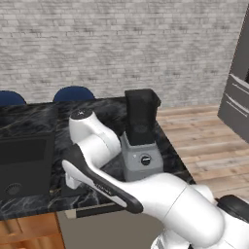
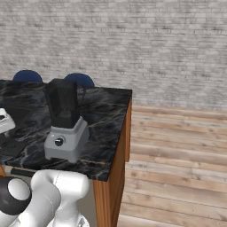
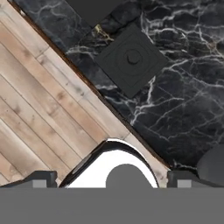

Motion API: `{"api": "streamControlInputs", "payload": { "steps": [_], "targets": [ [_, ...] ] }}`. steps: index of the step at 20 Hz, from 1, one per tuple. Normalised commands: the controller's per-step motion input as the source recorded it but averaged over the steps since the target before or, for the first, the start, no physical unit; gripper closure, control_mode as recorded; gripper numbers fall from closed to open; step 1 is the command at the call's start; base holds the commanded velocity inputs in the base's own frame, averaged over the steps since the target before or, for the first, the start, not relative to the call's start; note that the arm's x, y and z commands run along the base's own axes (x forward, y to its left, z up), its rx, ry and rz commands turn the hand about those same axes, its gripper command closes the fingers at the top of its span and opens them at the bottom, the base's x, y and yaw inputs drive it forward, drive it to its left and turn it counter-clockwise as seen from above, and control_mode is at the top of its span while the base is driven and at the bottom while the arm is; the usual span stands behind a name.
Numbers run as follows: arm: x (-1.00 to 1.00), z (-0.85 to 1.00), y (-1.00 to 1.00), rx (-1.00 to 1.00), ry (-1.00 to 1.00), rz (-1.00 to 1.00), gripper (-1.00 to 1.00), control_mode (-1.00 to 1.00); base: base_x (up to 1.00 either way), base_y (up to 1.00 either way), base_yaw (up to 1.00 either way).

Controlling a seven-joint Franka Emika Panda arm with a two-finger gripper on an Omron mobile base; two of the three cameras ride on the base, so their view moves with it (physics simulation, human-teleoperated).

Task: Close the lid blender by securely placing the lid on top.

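The lid (image 3: 131, 59), a flat dark square plate with a small round knob at its centre, lies on the black marble counter (image 3: 183, 100) close to the counter's edge. My gripper (image 3: 113, 179) hangs above it, open, its fingertips (image 3: 41, 178) spread wide with nothing between them; the lid sits ahead of them, untouched. From the right base view the lid (image 2: 12, 147) lies left of the blender (image 2: 65, 133), under my hand (image 2: 3, 122). The blender (image 1: 141, 146) has a grey base with a black knob, and its tall black jar (image 1: 141, 114) stands open on top.
A black sink is set into the counter left of the lid, its corner near the lid (image 3: 94, 8). The counter edge runs diagonally, with wooden floor (image 3: 39, 100) beyond. Two blue chairs (image 1: 73, 93) stand behind the counter. My forearm (image 1: 102, 185) crosses in front of the blender.
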Motion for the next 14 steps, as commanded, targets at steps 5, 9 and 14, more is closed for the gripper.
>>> {"api": "streamControlInputs", "payload": {
  "steps": [5,9,14],
  "targets": [
    [0.27,-0.41,0.06,-0.03,0.06,0.00,-1.00,-1.00,0.00,0.00,0.00],
    [0.19,-0.42,0.27,-0.07,0.00,-0.02,-1.00,-1.00,0.00,0.00,0.00],
    [0.19,-0.24,0.01,0.00,0.00,-0.01,-1.00,-1.00,0.00,0.00,0.00]
  ]
}}
